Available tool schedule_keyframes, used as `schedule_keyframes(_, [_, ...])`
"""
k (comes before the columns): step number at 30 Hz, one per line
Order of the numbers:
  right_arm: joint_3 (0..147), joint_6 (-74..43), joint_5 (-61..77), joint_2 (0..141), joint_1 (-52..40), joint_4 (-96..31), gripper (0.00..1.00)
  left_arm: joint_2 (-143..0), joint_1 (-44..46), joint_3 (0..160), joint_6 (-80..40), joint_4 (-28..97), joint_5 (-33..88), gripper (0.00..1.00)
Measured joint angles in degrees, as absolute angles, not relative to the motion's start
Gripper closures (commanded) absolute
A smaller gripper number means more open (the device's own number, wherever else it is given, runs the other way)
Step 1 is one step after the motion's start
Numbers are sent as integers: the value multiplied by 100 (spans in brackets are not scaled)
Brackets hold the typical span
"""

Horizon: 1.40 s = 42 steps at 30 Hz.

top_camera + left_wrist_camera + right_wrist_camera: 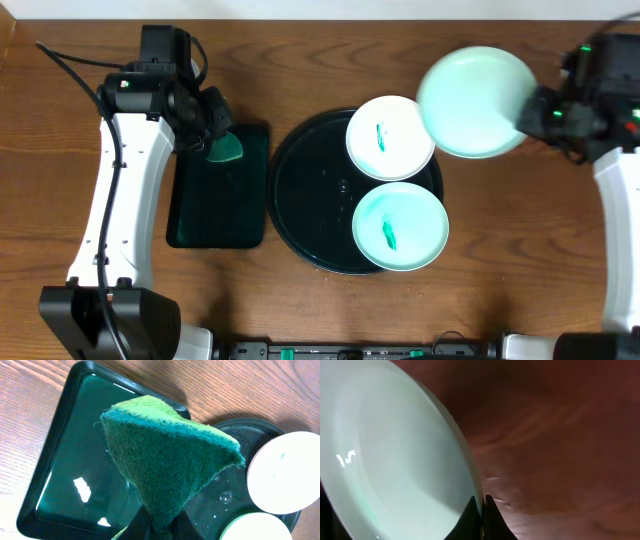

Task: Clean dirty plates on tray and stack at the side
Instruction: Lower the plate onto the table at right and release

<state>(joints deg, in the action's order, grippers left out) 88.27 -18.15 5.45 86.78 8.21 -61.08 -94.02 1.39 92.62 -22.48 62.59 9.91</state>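
Right gripper pinched rim of pale mint round plate, far right of round glossy black tray. Two teal-smeared plates, one white, one pale mint, lay on tray. Left gripper clamped green sponge over rectangular black tray.

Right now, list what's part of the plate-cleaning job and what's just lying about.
Job: pale mint plate in the right gripper; far smeared plate; near smeared plate; round black tray; green sponge in the left gripper.
Lying about: rectangular black tray.
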Motion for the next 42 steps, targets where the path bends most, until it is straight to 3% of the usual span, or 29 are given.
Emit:
schedule_keyframes(7, [7682, -1837, 563, 9334, 1861, -5472, 99, -9402, 139, 9262, -2248, 6252, 991, 93])
schedule_keyframes(16, [6888, -1787, 652, 9983, 2043, -4353, 98, -9402, 139, 9262, -2248, 6156, 991, 93])
schedule_keyframes(20, [6825, -1656, 685, 10167, 2040, -4281, 68, -9402, 139, 9262, -2248, 6145, 991, 93])
schedule_keyframes(23, [6807, -1463, 794, 10200, 2040, -4346, 59, -9402, 139, 9262, -2248, 6108, 991, 93])
schedule_keyframes(29, [7076, -1269, 1138, 10200, 1997, -5433, 61, -9402, 139, 9258, -2248, 6099, 991, 92])
schedule_keyframes(33, [7516, -998, 1667, 10066, 1686, -6071, 56, -9402, 161, 9181, -2248, 6086, 993, 93])
schedule_keyframes(37, [7605, -703, 1973, 9767, 969, -6652, 55, -9406, 242, 9120, -2248, 6095, 993, 93])
schedule_keyframes(42, [7166, -541, 2062, 9732, -5, -6753, 62, -9406, 386, 9120, -2248, 6093, 996, 93])
